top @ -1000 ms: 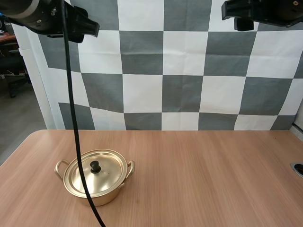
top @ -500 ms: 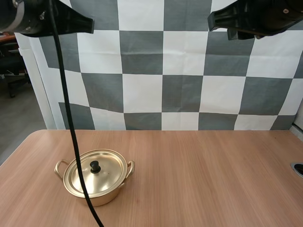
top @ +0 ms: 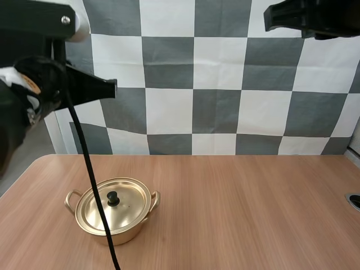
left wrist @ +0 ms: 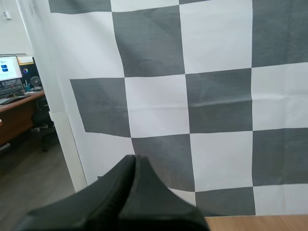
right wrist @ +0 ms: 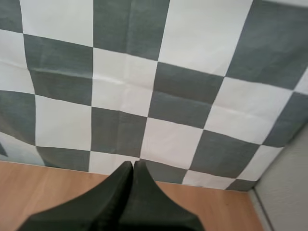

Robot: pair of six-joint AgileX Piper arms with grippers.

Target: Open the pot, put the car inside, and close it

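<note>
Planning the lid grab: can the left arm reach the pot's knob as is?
Probably yes. The knob sits bare atop the lid, with a black cable hanging down in front of the pot. The left gripper hangs high up, shut, so it must open first.

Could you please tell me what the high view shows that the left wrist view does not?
The high view gives the gold pot, lid on, standing on the table, with the right end effector up high. The left wrist view gives the left end effector close up, fingers lying together as one wedge. Both include the table's wood and the left end effector.
</note>
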